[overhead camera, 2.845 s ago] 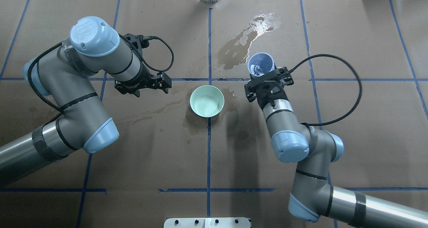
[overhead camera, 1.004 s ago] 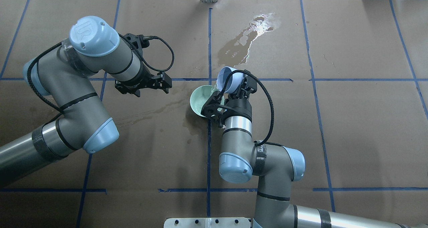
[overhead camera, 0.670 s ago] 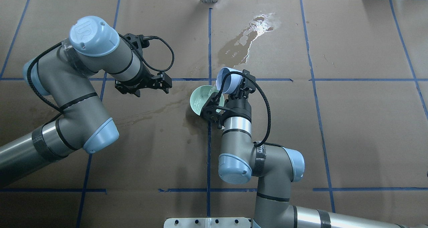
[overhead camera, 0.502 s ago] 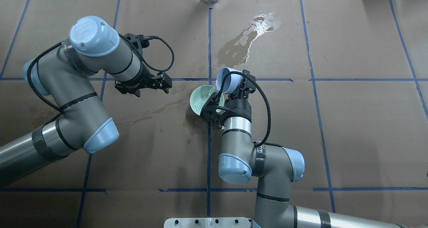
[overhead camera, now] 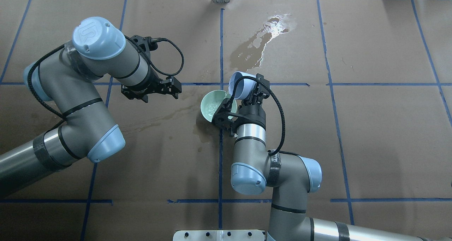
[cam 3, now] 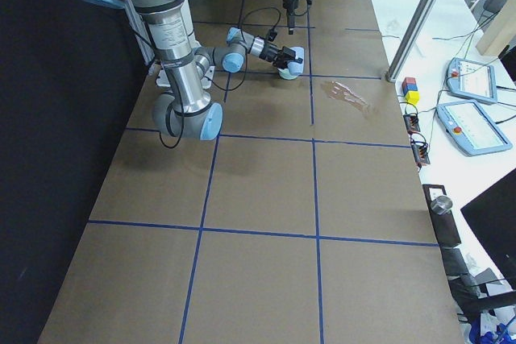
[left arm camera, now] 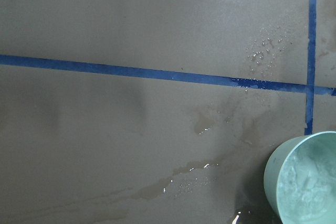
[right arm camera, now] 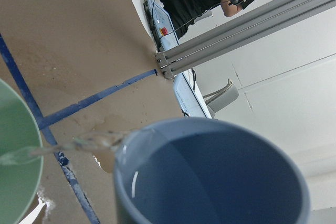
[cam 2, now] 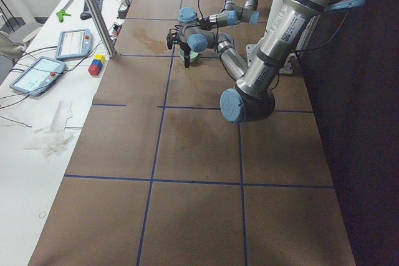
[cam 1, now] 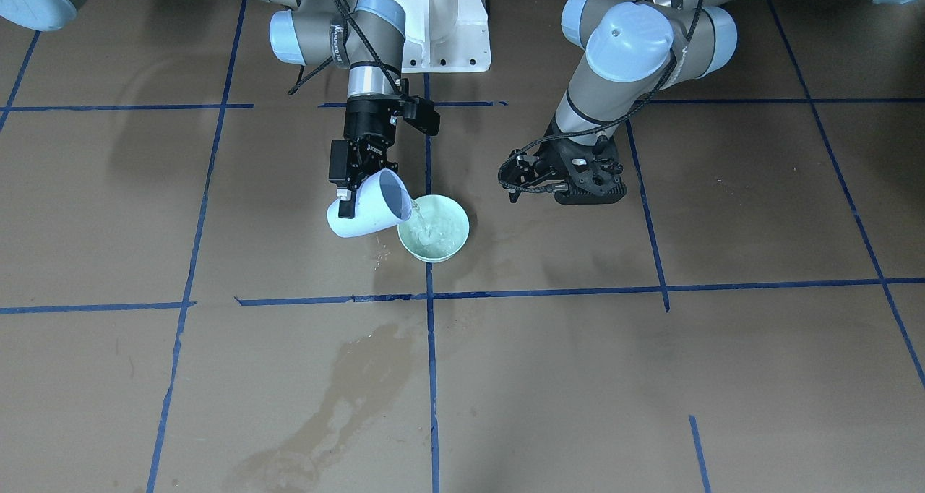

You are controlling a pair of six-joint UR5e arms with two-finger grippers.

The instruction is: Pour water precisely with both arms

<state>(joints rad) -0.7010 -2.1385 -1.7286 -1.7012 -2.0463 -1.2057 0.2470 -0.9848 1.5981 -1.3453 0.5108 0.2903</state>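
**Water in transit, cup to bowl, mid-bench**

- Water point(right arm camera: 79, 142): a thin, clear stream leaving the lip of the cup and falling into the bowl. More of it lies rippled in the bowl's bottom.
- Blue cup point(cam 1: 365, 207): pale blue outside, darker blue within. It is tipped steeply on its side, with its mouth over the bowl's rim on the side nearer the bench's right end.
- Green bowl point(cam 1: 459, 225): upright on the brown paper cover point(overhead camera: 381, 135) at mid-bench. It sits on the blue tape line point(overhead camera: 220, 39) that runs from the robot's edge to the operators' edge.
- Right gripper point(cam 1: 352, 186): clenched on the blue cup, held above the bench beside the bowl.
- Left gripper point(cam 1: 571, 189): points down at the bench, apart from the bowl and toward the left end. Its jaws are spread wide.
- Wet stains: a large glinting patch point(overhead camera: 254, 46) toward the operators' edge, and a darker streak point(overhead camera: 159, 119) running from the bowl toward the left end.
- White pedestal point(cam 1: 433, 23): at the robot's edge.
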